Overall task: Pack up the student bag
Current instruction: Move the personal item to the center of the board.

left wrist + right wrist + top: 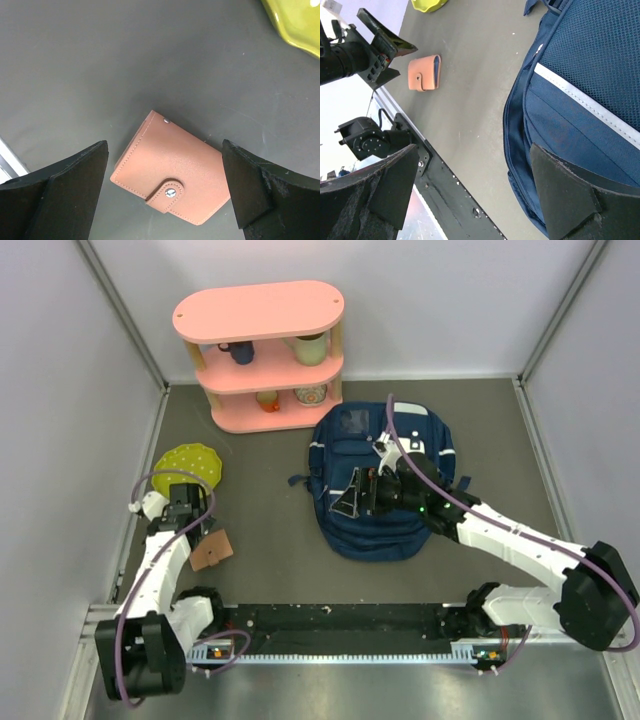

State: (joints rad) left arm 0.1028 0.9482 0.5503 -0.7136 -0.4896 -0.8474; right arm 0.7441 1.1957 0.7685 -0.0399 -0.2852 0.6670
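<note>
The student bag (385,495) is a navy-blue backpack lying flat in the middle of the table; its side and zip show in the right wrist view (580,100). My right gripper (352,493) hovers over the bag's left part, open and empty (475,190). A tan leather wallet (212,550) with a snap strap lies on the table at the left. My left gripper (200,532) is open just above it, and the wallet (172,175) sits between the two fingers (165,195), not gripped. The wallet also shows in the right wrist view (424,73).
A yellow-green plate (187,465) lies behind the left gripper, its rim in the left wrist view (295,25). A pink three-tier shelf (265,350) with cups stands at the back. A black rail (340,620) runs along the near edge.
</note>
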